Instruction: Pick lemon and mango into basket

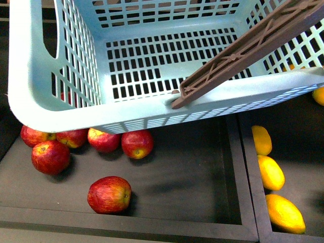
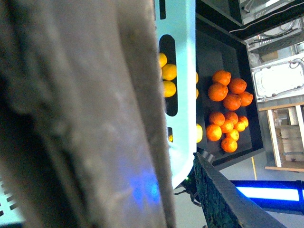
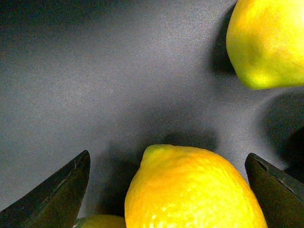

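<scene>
Two right end effector (image 3: 167, 156) fingers (image 3: 57, 194) stand spread beside the lemon (image 3: 194, 190); of the left end effector (image 2: 225, 197) I cannot tell.

black partitioned trays (image 1: 248, 172) below, a pale wooden frame (image 2: 285, 167) and a glowing blue strip (image 2: 270, 193) beyond.

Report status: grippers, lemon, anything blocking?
Right gripper open, straddling lemon on tray, not yet shut. Left gripper unreadable, blur fills the left half of its view. Basket empty in front view. Nothing blocking the lemon.
</scene>
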